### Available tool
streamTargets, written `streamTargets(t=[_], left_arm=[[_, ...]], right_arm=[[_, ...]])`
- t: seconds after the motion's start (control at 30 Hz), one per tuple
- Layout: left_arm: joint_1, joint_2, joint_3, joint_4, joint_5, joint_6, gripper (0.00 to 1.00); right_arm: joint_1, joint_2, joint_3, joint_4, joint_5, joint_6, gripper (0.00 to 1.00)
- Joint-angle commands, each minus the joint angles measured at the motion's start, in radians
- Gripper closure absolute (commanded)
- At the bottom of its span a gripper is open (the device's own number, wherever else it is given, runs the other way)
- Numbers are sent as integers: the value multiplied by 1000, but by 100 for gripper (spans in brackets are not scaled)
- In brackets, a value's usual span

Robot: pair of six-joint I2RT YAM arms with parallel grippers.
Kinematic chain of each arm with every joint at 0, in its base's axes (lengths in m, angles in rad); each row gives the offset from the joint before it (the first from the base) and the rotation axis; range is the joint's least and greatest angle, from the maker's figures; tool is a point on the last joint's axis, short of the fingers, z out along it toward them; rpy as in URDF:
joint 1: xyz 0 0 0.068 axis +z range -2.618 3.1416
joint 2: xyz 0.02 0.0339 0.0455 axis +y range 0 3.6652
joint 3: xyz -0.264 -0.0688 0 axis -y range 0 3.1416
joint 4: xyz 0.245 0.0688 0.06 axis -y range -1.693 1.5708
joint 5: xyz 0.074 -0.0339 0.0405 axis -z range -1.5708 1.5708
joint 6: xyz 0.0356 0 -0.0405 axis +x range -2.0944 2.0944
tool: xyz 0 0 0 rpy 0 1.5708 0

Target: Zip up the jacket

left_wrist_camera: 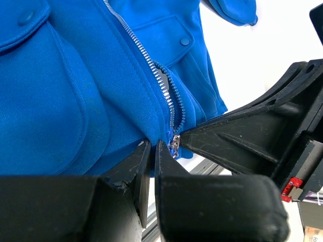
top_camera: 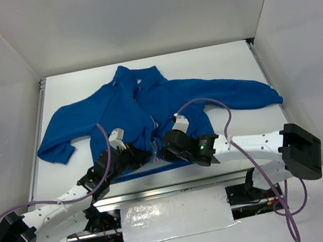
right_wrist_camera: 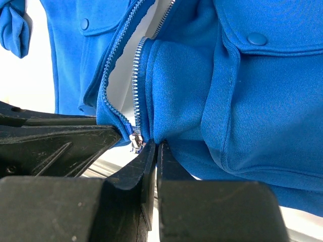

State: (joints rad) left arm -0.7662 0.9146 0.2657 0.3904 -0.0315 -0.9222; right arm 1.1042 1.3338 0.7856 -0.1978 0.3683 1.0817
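The royal-blue jacket (top_camera: 164,98) lies flat on the white table, collar far, hem toward the arms, sleeves spread. Its pale zipper (top_camera: 153,132) gapes just above the hem. Both grippers meet at the hem's middle. My left gripper (top_camera: 146,156) (left_wrist_camera: 153,144) is shut on the hem fabric just left of the metal slider (left_wrist_camera: 175,143). My right gripper (top_camera: 165,151) (right_wrist_camera: 157,144) is shut on the hem just right of the slider (right_wrist_camera: 135,141). The slider hangs at the bottom of the zipper between the two grippers, with light lining showing above it in the right wrist view.
White walls enclose the table on three sides. A metal rail (top_camera: 173,188) runs along the near edge under the hem. Purple cables (top_camera: 226,116) loop over both arms. The jacket's right sleeve (top_camera: 257,94) reaches close to the right wall.
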Motion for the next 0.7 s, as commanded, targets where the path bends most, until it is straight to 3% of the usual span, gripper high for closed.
streamTargets(t=[0.0, 0.4, 0.67], left_arm=[[2, -8, -5, 67, 22, -4, 100], [1, -2, -3, 99, 99, 19, 100], [1, -17, -10, 47, 70, 48, 100]], right_arm=[[9, -5, 53, 20, 54, -11, 100], [5, 5, 58, 55, 29, -83, 100], [3, 4, 63, 38, 24, -114, 100]])
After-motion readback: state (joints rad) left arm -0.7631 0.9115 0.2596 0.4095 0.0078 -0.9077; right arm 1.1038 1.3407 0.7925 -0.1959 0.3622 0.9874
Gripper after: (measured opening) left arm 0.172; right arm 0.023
